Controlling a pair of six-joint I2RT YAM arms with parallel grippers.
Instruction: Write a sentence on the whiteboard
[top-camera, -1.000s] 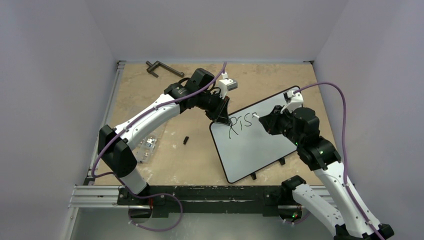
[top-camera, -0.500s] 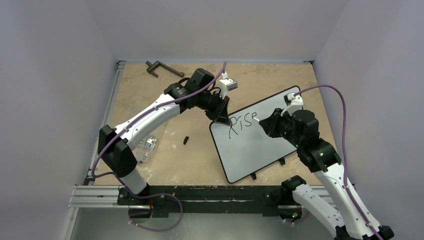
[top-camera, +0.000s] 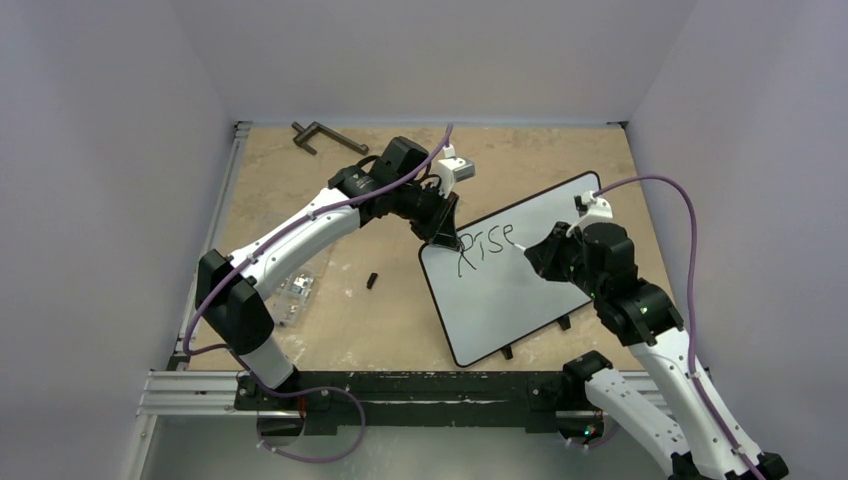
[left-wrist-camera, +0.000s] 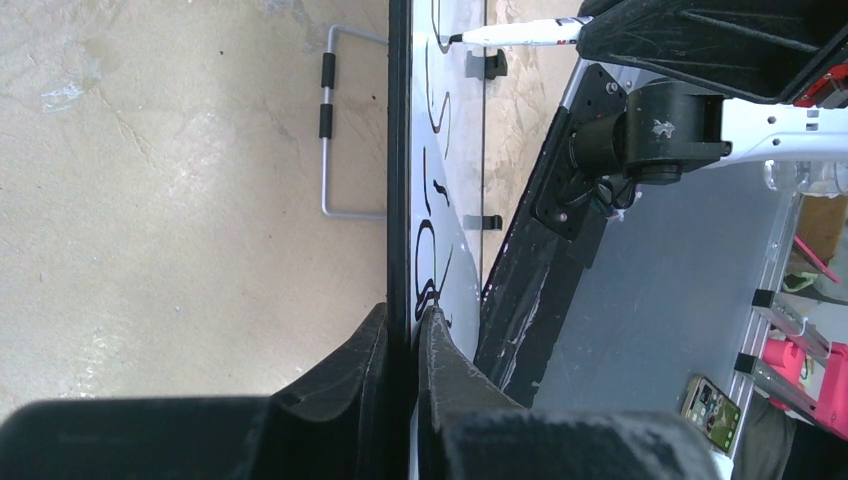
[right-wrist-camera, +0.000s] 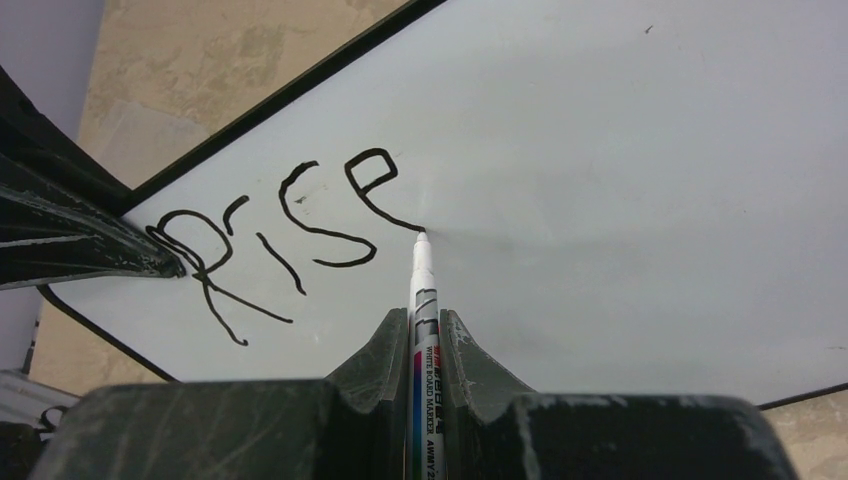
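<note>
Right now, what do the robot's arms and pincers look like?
The left arm and right arm are smooth white tubes joined by chunky black joints. A purple cable runs along each one, and a tiny green light glows on the right arm. The left pincer and right pincer each have two black, wedge-shaped fingers, a bit scuffed.

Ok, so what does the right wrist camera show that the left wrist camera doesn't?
Only the right wrist: the writing face-on, readable as Rise, and the printed label on the marker. Only the left wrist: a gray wire bracket beside the rim of the whiteboard, and a phone in the lower right corner. Both: the whiteboard, the marker tip at the last letter, and the left jaws clamped on the board's corner.
</note>
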